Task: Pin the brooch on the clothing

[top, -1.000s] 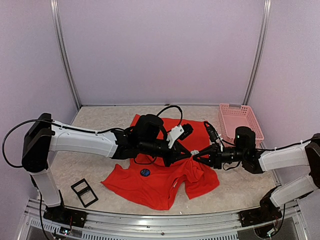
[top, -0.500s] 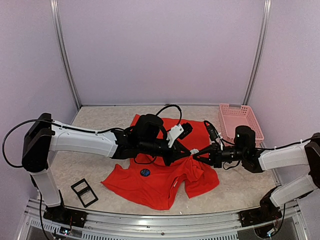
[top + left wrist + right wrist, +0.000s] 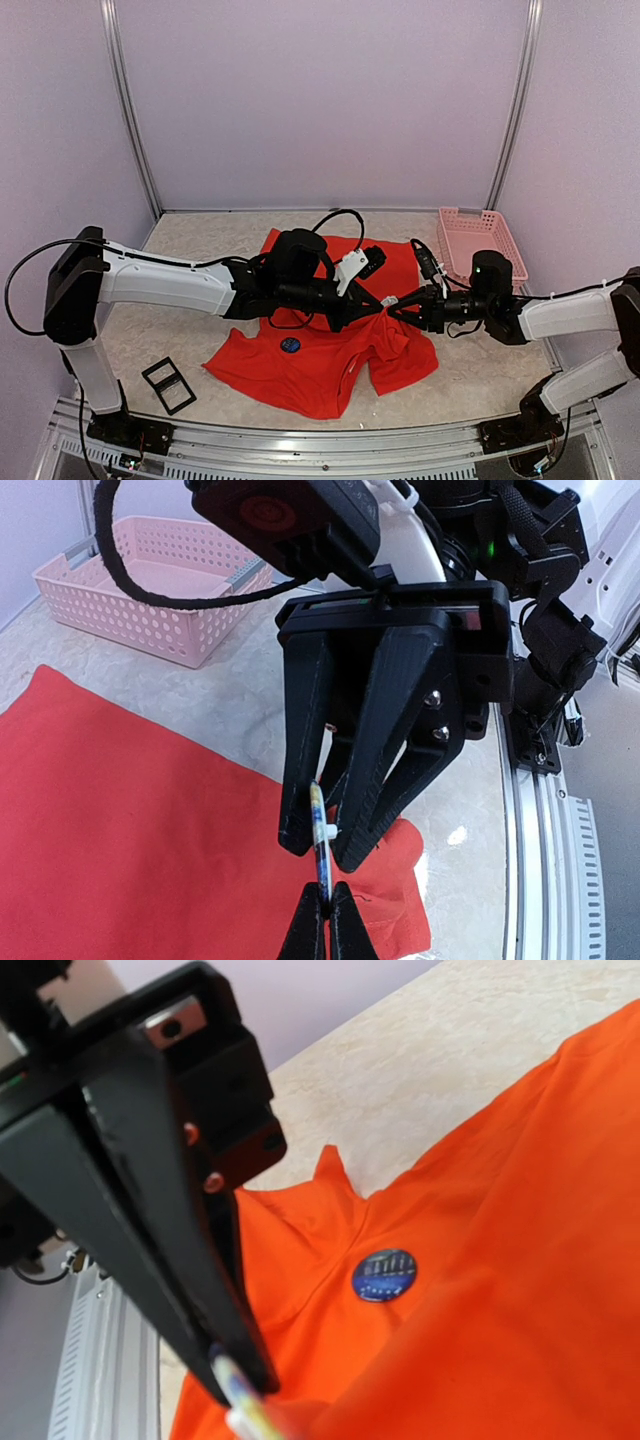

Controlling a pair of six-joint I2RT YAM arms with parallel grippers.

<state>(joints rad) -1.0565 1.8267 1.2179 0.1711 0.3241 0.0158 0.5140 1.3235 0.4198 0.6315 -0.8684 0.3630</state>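
The red clothing (image 3: pixel 300 370) lies spread on the table, also in the left wrist view (image 3: pixel 120 820) and the right wrist view (image 3: pixel 520 1210). Above its right side the two grippers meet tip to tip. My left gripper (image 3: pixel 377 307) (image 3: pixel 327 895) is shut on the lower edge of the brooch (image 3: pixel 322 852), a thin blue disc seen edge-on. My right gripper (image 3: pixel 394 306) (image 3: pixel 325 845) is slightly open and loosely round its upper part, near a white stud at the brooch's back. Shirt fabric bunches up just under the tips.
A second round blue badge (image 3: pixel 290 344) (image 3: pixel 384 1274) sits on the shirt's chest. A pink perforated basket (image 3: pixel 478 240) (image 3: pixel 150 590) stands at the back right. A black rectangular frame (image 3: pixel 168 385) lies near the front left, by the metal rail.
The right gripper has shifted very slightly at the brooch. The left arm and the shirt have stayed where they were.
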